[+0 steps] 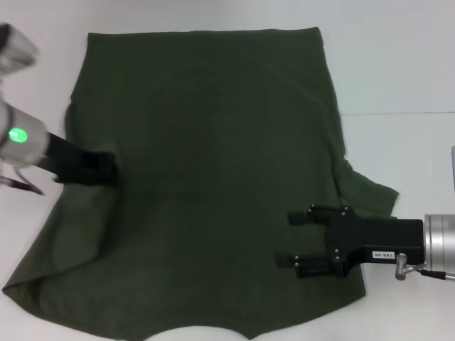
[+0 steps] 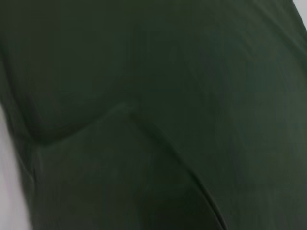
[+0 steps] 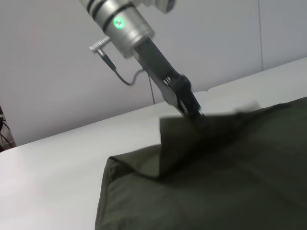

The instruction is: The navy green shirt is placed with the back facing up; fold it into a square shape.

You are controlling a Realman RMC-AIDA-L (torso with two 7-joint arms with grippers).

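The navy green shirt (image 1: 213, 142) lies spread on the white table (image 1: 398, 57), plain side up, with its hem at the far edge. My left gripper (image 1: 106, 170) is at the shirt's left side, shut on a flap of cloth. In the right wrist view that left gripper (image 3: 199, 117) holds the flap lifted off the shirt (image 3: 230, 182). My right gripper (image 1: 293, 239) hovers over the shirt's near right part, open, fingers pointing left, with nothing between them. The left wrist view is filled with the shirt's cloth (image 2: 153, 96) and a seam.
Bare white table (image 3: 48, 167) surrounds the shirt on the left, far and right sides. The right sleeve (image 1: 373, 195) sticks out toward my right arm. A pale wall (image 3: 57, 57) stands behind the table.
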